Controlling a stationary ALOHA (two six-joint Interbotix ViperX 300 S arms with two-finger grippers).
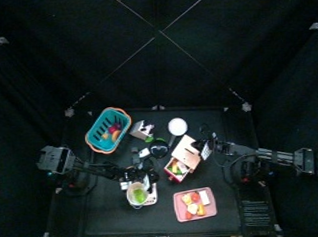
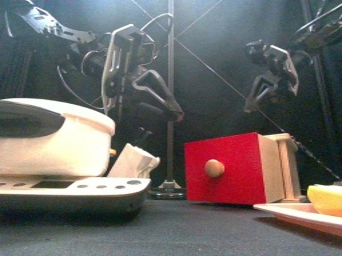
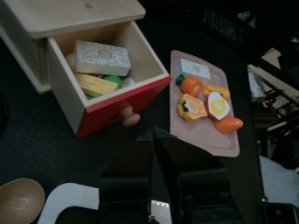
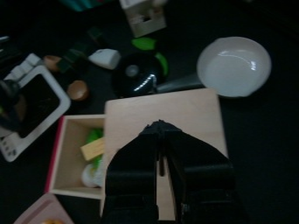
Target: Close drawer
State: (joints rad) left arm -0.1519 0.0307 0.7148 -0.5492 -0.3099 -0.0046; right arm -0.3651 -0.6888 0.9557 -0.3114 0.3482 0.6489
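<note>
We are hovering our left gripper (image 3: 163, 175) just short of the open drawer (image 3: 111, 74), jaws nearly together, gripping nothing. Beside it is lying a tray of food (image 3: 208, 101). Our right gripper (image 4: 160, 144) is hanging over the box top (image 4: 176, 114), jaws together, empty. No readable writing is showing anywhere.

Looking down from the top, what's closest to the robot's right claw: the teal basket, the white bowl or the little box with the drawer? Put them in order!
From the right gripper, in the top view:
1. Little box with the drawer: right beside the gripper, mid-table.
2. White bowl: just behind the box.
3. Teal basket: far across, on the table's left side.
</note>
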